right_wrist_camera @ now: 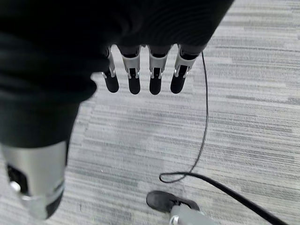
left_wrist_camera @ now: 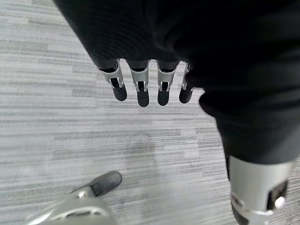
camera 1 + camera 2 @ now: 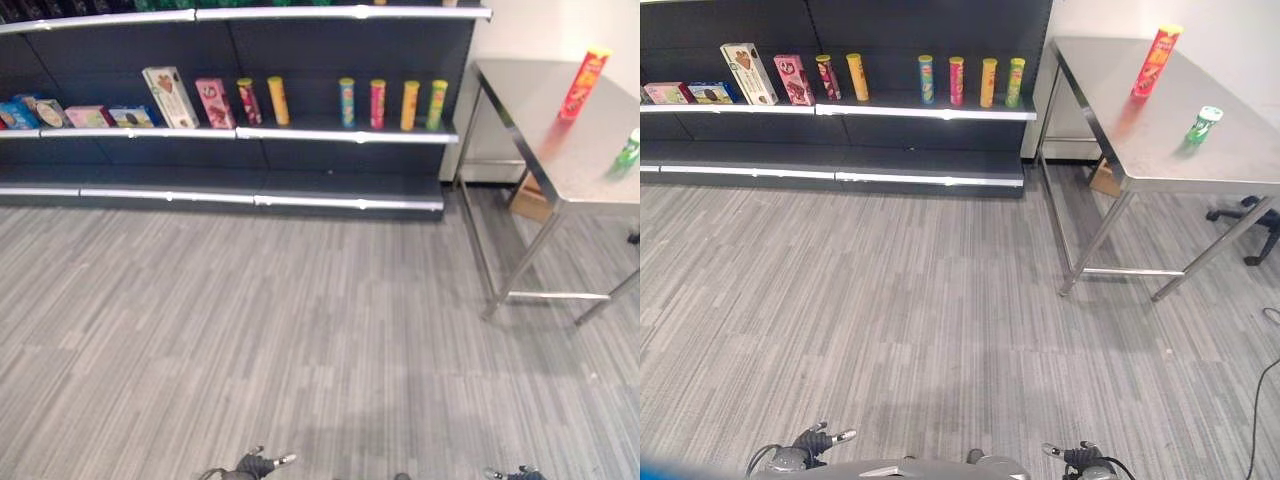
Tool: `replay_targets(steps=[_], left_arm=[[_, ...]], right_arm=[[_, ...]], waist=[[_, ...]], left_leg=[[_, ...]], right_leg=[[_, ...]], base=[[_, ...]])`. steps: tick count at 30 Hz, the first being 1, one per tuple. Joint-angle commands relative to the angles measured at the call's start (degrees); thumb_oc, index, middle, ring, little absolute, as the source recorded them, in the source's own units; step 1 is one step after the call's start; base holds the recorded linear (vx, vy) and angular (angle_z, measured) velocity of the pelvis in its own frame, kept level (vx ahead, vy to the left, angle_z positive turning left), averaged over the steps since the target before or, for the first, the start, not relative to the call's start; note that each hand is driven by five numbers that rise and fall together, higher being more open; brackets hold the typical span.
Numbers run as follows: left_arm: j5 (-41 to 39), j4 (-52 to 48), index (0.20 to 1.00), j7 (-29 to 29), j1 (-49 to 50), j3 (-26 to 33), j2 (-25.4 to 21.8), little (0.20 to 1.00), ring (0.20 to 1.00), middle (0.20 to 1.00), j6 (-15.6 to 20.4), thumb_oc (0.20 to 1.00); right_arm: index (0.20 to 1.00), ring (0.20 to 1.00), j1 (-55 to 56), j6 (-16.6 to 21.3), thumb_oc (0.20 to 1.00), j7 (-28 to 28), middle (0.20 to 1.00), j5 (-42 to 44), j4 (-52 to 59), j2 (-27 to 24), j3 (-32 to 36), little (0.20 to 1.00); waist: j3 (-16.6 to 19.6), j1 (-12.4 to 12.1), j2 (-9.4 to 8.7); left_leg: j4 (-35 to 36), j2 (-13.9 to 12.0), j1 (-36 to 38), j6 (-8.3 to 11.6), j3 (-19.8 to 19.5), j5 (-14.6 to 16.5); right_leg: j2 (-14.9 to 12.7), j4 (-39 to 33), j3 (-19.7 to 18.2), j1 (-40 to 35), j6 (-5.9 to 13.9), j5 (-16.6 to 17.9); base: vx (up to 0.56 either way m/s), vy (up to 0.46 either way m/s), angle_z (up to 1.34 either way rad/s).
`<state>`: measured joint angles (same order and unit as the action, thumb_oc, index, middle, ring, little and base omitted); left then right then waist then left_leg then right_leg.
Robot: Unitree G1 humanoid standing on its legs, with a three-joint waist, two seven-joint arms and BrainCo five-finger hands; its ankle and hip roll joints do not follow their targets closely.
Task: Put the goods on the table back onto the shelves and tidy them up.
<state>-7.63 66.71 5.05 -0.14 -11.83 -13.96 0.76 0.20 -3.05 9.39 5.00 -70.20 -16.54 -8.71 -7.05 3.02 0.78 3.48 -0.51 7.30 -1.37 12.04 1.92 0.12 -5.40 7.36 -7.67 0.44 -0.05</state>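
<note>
Goods to be shelved sit on the steel surface [image 3: 1160,140], far ahead and to the robot's right: a tall red chip can [image 3: 1156,61] standing upright (long axis vertical) near the back, and a small green-capped container [image 3: 1203,124] nearer the front edge, also standing upright. The two are apart, not touching.

Both hands are low at the robot's sides, well apart from the surface. The right hand [image 3: 1077,456] is on the surface's side, so probably the one to reach first, though the robot would have to walk over and turn right before anything is in range. The left hand [image 3: 812,443] is farther off.

Right hand: fingers [image 1: 134,75] straight and hanging over bare floor, holding nothing. Left hand: fingers [image 2: 140,86] likewise straight, empty, touching nothing.

The shelf [image 3: 930,110] ahead-left already carries a row of upright cans [image 3: 955,80] and boxes [image 3: 748,73]; there is a gap between the yellow can and the next group (a likely slot for the red can).
</note>
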Motion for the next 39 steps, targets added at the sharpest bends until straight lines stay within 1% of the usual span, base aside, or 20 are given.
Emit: replay_targets(steps=[1,3,7,20,26,32,34,35,37,38,39], left_arm=[[1.57,1.69,1.000,-0.31,-3.04,0.25,-1.05,1.000,1.000,1.000,1.22,1.000],[2.43,2.10,1.000,0.38,-3.17,0.17,-1.21,1.000,1.000,1.000,1.29,1.000],[1.07,1.68,1.000,0.77,-3.15,0.96,-0.74,1.000,1.000,1.000,1.44,1.000],[6.17,3.62,1.000,0.73,-2.95,-1.56,-0.46,1.000,1.000,1.000,0.94,1.000],[6.79,4.04,1.000,0.93,-3.18,-1.73,-0.53,1.000,1.000,1.000,0.84,1.000],[6.80,3.69,1.000,1.36,-4.13,-1.77,-0.98,1.000,1.000,1.000,1.23,1.000],[6.64,3.61,1.000,1.19,-4.33,-1.76,-1.02,1.000,1.000,1.000,1.29,1.000],[6.48,3.40,1.000,1.00,-4.37,-1.75,-1.08,1.000,1.000,1.000,1.24,1.000],[6.29,3.04,1.000,0.78,-4.46,-1.65,-1.34,1.000,1.000,1.000,1.26,1.000],[6.34,3.11,1.000,0.64,-4.49,-1.71,-1.36,1.000,1.000,1.000,1.15,1.000],[6.53,3.28,1.000,0.62,-4.50,-1.71,-1.45,1.000,1.000,1.000,1.05,1.000]], right_arm=[[1.000,1.000,-3.19,0.64,1.000,0.32,1.000,-0.86,-1.28,-0.67,-2.14,1.000],[1.000,1.000,-3.06,0.80,1.000,0.57,1.000,-0.73,-1.06,-0.51,-2.10,1.000],[1.000,1.000,-2.70,0.94,1.000,0.92,1.000,-0.53,-1.12,-0.22,-1.73,1.000],[1.000,1.000,-2.83,0.83,1.000,0.63,1.000,-1.06,-1.27,-0.61,-1.83,1.000],[1.000,1.000,-3.53,0.65,1.000,0.50,1.000,-1.46,-0.91,-0.42,-2.26,1.000],[1.000,1.000,-4.51,0.43,1.000,0.36,1.000,-2.01,-0.68,-0.39,-2.61,1.000],[1.000,1.000,-4.87,0.34,1.000,0.17,1.000,-2.46,-0.83,-0.48,-2.79,1.000],[1.000,1.000,-5.04,0.31,1.000,0.10,1.000,-2.70,-0.89,-0.53,-3.00,1.000],[1.000,1.000,-5.27,0.27,1.000,-0.21,1.000,-3.13,-0.99,-0.69,-3.26,1.000],[1.000,1.000,-5.47,0.24,1.000,-0.53,1.000,-3.45,-1.13,-0.82,-3.48,1.000],[1.000,1.000,-5.54,0.15,1.000,-0.60,1.000,-3.48,-1.18,-0.93,-3.53,1.000]], waist=[[0.12,0.68,-2.16],[0.18,0.75,-2.02],[0.20,0.94,-1.92],[-0.21,1.44,-1.57],[-0.51,1.35,-1.51],[-1.40,1.19,-1.50],[-1.72,1.02,-1.51],[-2.12,0.81,-1.44],[-3.20,0.35,-1.26],[-4.17,0.18,-1.04],[-4.69,0.21,-0.93]], left_leg=[[1.15,-2.93,0.86,5.37,-1.79,0.72],[1.30,-2.91,1.05,5.33,-1.60,0.72],[1.52,-2.79,1.13,5.25,-1.60,0.73],[1.52,-2.11,0.65,4.48,-1.21,1.26],[1.51,-1.32,-0.19,3.79,-1.39,1.40],[1.41,0.54,-2.28,2.34,-1.46,1.52],[1.34,0.99,-2.76,1.84,-1.45,1.72],[1.16,1.19,-2.98,1.37,-1.41,1.96],[0.98,1.61,-2.84,0.54,-1.42,2.39],[0.83,1.92,-2.32,-0.01,-1.52,2.64],[0.91,2.22,-1.58,-0.32,-1.57,2.88]], right_leg=[[-4.33,0.40,0.75,-0.79,6.64,-4.65],[-4.35,0.40,0.48,-0.75,6.66,-4.62],[-4.39,0.40,0.41,-0.65,6.74,-4.47],[-4.94,0.40,-1.04,0.65,7.36,-3.51],[-5.47,0.40,-1.98,1.79,7.79,-2.76],[-7.06,1.56,-3.47,4.81,9.08,-1.53],[-7.59,3.38,-3.60,6.27,9.48,-1.72],[-7.90,5.99,-3.62,7.57,9.71,-2.24],[-8.33,12.76,-4.03,10.79,10.12,-2.95],[-8.88,17.02,-3.54,12.39,10.54,-2.74],[-9.43,21.42,-3.36,14.14,10.56,-2.24]], base=[[0.00,0.000,0.00],[0.00,0.019,-0.04],[0.00,0.001,-0.01],[-0.01,0.033,-0.06],[-0.01,0.059,-0.08],[-0.02,0.117,-0.10],[-0.03,0.098,-0.07],[-0.05,0.115,-0.11],[-0.04,0.140,-0.15],[-0.01,0.144,-0.25],[0.03,0.144,-0.24]])
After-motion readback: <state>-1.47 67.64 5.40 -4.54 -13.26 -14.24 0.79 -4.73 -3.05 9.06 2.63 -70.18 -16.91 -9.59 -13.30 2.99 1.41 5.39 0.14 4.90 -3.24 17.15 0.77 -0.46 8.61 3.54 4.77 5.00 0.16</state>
